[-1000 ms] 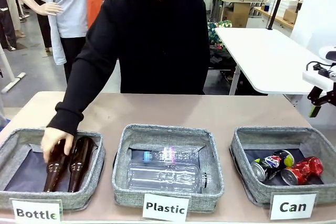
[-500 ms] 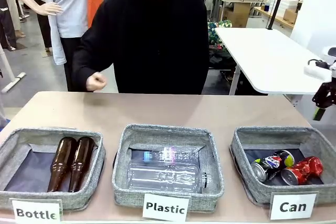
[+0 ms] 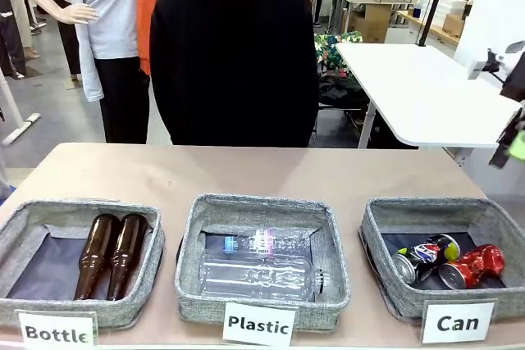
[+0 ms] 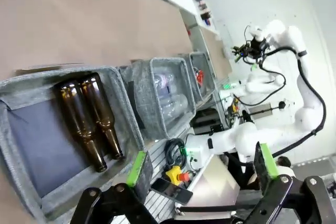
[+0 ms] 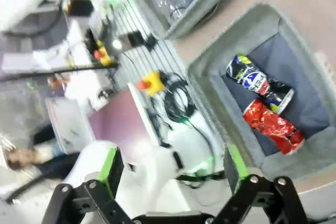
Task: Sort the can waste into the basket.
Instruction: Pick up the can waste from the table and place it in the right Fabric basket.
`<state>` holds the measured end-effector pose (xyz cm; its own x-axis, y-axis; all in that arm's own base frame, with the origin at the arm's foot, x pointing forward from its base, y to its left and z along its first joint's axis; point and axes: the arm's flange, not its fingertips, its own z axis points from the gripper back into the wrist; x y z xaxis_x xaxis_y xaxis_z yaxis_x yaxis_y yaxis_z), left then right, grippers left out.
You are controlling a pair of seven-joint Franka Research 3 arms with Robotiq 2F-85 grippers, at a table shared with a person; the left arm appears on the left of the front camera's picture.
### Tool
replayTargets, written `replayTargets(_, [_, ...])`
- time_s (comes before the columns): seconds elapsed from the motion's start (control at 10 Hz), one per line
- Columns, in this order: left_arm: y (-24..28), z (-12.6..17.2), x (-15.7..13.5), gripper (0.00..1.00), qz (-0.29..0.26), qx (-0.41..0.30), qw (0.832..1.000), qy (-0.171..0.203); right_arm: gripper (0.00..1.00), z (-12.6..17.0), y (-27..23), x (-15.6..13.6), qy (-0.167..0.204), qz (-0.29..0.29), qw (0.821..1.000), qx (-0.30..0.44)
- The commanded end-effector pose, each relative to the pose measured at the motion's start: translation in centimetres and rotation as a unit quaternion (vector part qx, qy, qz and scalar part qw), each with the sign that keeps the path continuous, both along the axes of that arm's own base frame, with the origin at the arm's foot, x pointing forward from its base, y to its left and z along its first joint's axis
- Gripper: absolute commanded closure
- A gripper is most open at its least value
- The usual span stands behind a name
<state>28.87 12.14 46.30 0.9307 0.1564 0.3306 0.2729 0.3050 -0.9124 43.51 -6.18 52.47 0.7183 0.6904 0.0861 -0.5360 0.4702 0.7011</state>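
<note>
Table edge: three grey baskets sit in a row along the near edge of the table point(image 3: 246, 171); the bare tan top stretches behind them toward the person point(image 3: 234, 55) standing at 12 o'clock.
Open room: the table's far half is bare, and a white table point(image 3: 418, 88) stands off at 1 o'clock.
Basket: the basket point(image 3: 385, 227) with the "Can" label point(image 3: 457, 322) sits at 4 o'clock in the front view.
Cans: the blue can point(image 3: 425, 256) and red can point(image 3: 473, 265) lie side by side on the dark liner, touching.
Axis: each can lies flat, long axis running 8 to 2 o'clock in the front view, silver ends toward 8.
Right gripper: right gripper point(image 5: 170, 169) stands wide and empty; in its wrist view the cans lie at 2 o'clock, well apart from it.
Left gripper: left gripper point(image 4: 202, 163) is wide, holding nothing, near the brown bottles point(image 4: 89, 121).
Middle basket: clear plastic bottles point(image 3: 258, 264).
</note>
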Motion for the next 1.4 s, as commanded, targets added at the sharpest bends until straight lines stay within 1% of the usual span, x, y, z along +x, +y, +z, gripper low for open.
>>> replayTargets(0.0, [-0.1, -0.8, 0.4, 0.0, 0.011, 0.011, 1.0, -0.005, 0.0, 0.0, -1.9, 1.3, 0.137, -0.67, 0.596, 0.42])
replayTargets(0.1, [0.4, -1.4, 0.8, 0.0, 0.015, 0.008, 1.0, -0.014, 0.0, -0.1, -1.7, 1.3, 0.082, -0.745, 0.518, 0.412])
replayTargets(0.2, [0.9, -2.1, 1.2, 0.0, 0.023, -0.001, 1.0, -0.015, 0.0, 0.0, -1.1, 1.1, 0.029, -0.784, 0.473, 0.401])
replayTargets(0.3, [1.3, -2.7, 1.2, 0.0, 0.027, -0.012, 0.999, -0.014, 0.0, -0.1, -0.7, 1.1, 0.01, -0.797, 0.456, 0.396])
replayTargets(0.4, [1.4, -3.1, 1.4, 0.0, 0.026, 0.003, 0.999, -0.025, 0.0, -0.2, -0.4, 1.5, 0.007, -0.799, 0.459, 0.387])
replayTargets(0.5, [1.4, -3.1, 1.5, 0.0, 0.025, 0.007, 0.999, -0.027, 0.0, -0.3, -0.1, 1.9, 0.015, -0.8, 0.47, 0.374])
replayTargets(0.6, [1.5, -3.4, 1.7, 0.0, 0.045, 0.008, 0.999, -0.02, 0.0, -0.7, 0.3, 2.4, 0.021, -0.796, 0.518, 0.312])
replayTargets(0.7, [1.6, -3.0, 1.2, 0.0, 0.025, 0.007, 1.0, -0.006, 0.0, -0.3, -2.5, 2.7, 0.158, -0.421, 0.88, 0.151])
replayTargets(1.3, [1.6, -3.0, 1.2, 0.0, 0.025, 0.007, 1.0, -0.006, 0.0, -0.3, -2.5, 2.7, 0.158, -0.421, 0.88, 0.151])
